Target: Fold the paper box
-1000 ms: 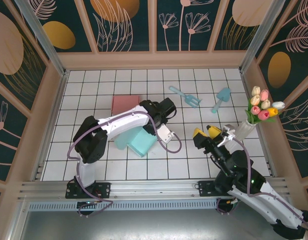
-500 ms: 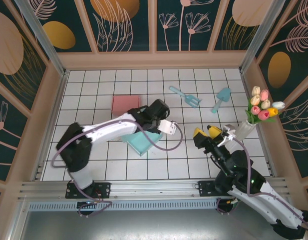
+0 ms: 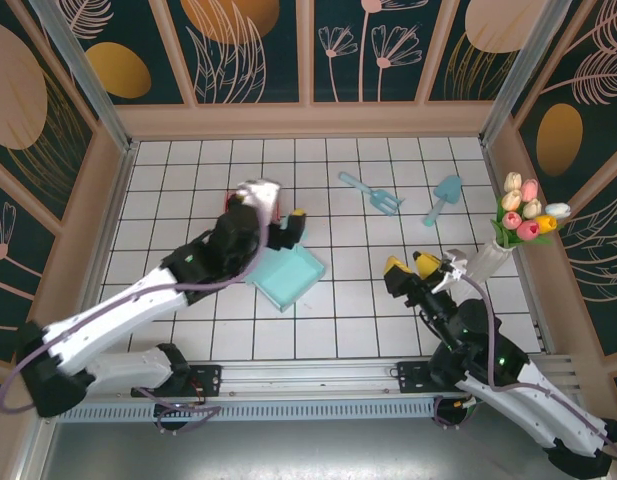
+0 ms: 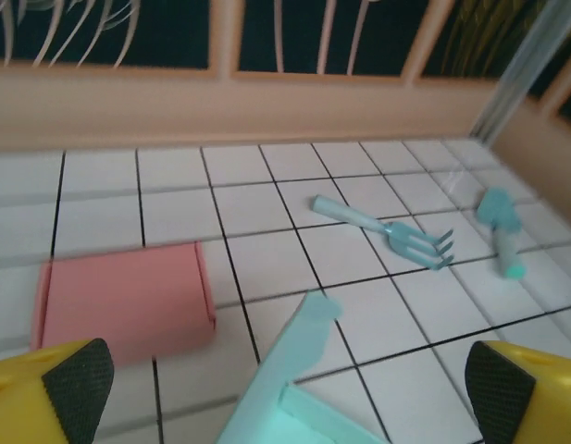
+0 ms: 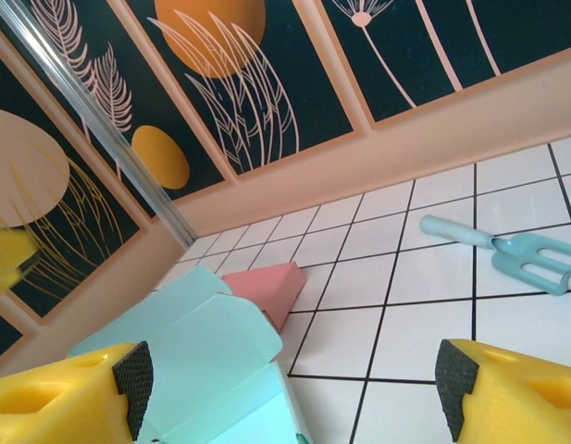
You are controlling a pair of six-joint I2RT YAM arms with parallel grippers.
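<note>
On the white tiled table (image 3: pixel 188 160), centre-left: teal paper box (image 3: pixel 285 278), an open tray with one flap raised; pink box (image 4: pixel 123 301) just behind; left gripper (image 4: pixel 290 384) above the teal box, jaws spread, empty; right gripper (image 3: pixel 411 264) apart to its right, jaws spread

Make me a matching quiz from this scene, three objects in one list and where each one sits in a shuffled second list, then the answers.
1. light teal paper box
2. teal plastic garden fork
3. tulip bouquet in a white vase

A. right edge of the tiled table
B. near the middle of the tiles
C. far side, left of the teal trowel

Pairs: 1-B, 2-C, 3-A
</note>
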